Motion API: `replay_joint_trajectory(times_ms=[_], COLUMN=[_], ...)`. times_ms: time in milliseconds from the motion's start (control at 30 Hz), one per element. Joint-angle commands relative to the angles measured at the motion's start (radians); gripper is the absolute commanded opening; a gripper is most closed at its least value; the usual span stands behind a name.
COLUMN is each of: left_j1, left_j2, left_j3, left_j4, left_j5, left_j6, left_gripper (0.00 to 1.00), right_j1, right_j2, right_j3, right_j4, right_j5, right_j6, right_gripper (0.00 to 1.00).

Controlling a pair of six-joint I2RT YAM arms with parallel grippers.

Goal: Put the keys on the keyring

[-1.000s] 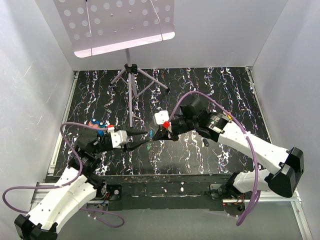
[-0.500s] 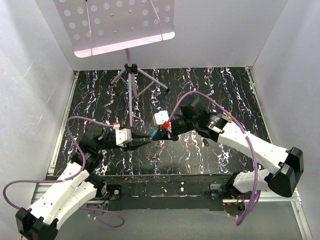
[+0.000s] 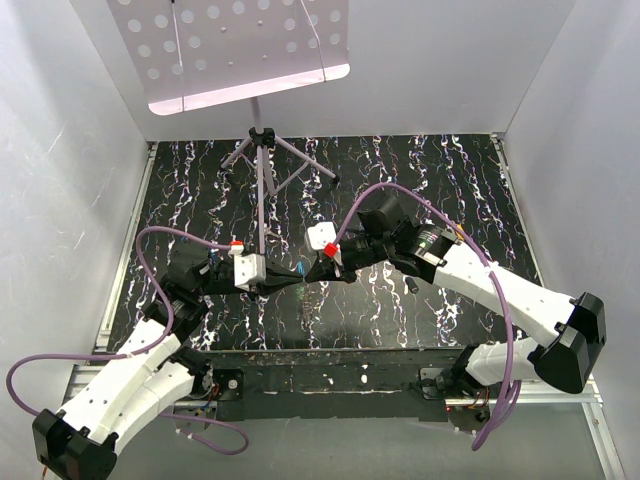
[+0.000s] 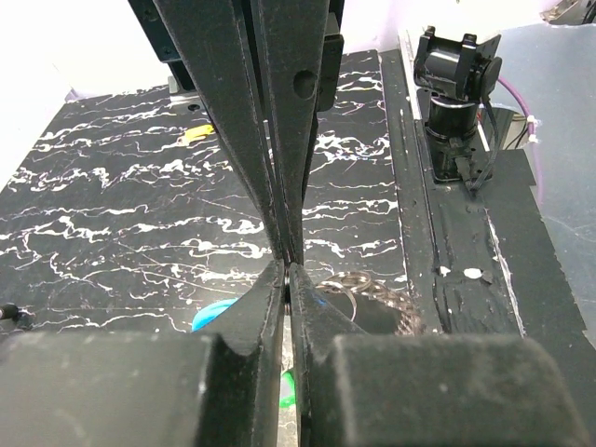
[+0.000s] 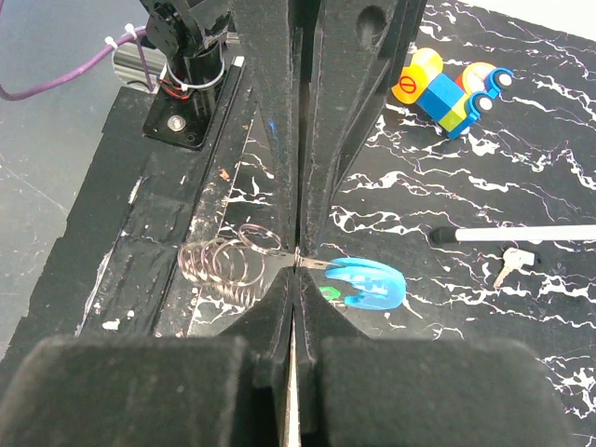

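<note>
The keyring hangs high above the mat between both grippers. Its coil of wire rings (image 5: 226, 263) sits on one side of the fingertips and its bright blue clip (image 5: 365, 283) on the other; the rings (image 4: 371, 291) and blue clip (image 4: 214, 313) also show in the left wrist view. My right gripper (image 5: 296, 264) is shut on the thin metal link between coil and clip. My left gripper (image 4: 287, 267) comes in tip to tip from the opposite side, shut on the same link. From above, the left gripper (image 3: 297, 272) and right gripper (image 3: 309, 271) meet mid-mat. One small silver key (image 5: 511, 264) lies on the mat.
A music stand (image 3: 262, 150) rises at the back, and one white leg (image 5: 521, 233) ends close to the key. A toy car (image 5: 453, 93) lies beyond it. A small green piece (image 5: 328, 292) lies under the keyring. A black taped strip (image 4: 466, 251) edges the near side.
My left arm has swung in towards the right gripper and its jaws have closed from part open to shut at the keyring. The right arm has barely moved.
</note>
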Motion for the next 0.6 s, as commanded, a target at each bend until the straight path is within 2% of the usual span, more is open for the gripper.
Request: replay_joint_trajectory(times_ms=[0, 133, 267, 367, 467, 500, 567], left_j1=[0.006, 0.006, 0.006, 0.006, 0.006, 0.006, 0.006], left_j2=[0.006, 0.001, 0.003, 0.007, 0.012, 0.013, 0.020], left_j3=[0.042, 0.039, 0.037, 0.037, 0.039, 0.039, 0.042], left_j4=[-0.054, -0.055, -0.054, -0.049, -0.045, -0.046, -0.051], left_j5=[0.024, 0.015, 0.015, 0.018, 0.026, 0.029, 0.034], left_j6=[0.028, 0.029, 0.029, 0.025, 0.022, 0.022, 0.024], left_gripper=[0.04, 0.13, 0.14, 0.12, 0.05, 0.00, 0.00], right_j1=[-0.003, -0.003, -0.002, -0.003, -0.002, -0.002, -0.003], right_j2=[-0.010, -0.011, -0.011, -0.013, -0.013, -0.013, -0.013], right_j3=[0.038, 0.037, 0.037, 0.037, 0.037, 0.037, 0.037], right_j4=[0.034, 0.034, 0.034, 0.034, 0.035, 0.035, 0.038], right_j5=[-0.019, -0.019, -0.019, -0.020, -0.020, -0.020, -0.020], right_j6=[-0.008, -0.006, -0.006, -0.006, -0.006, -0.006, -0.003], right_gripper=[0.01, 0.01, 0.01, 0.01, 0.01, 0.01, 0.01])
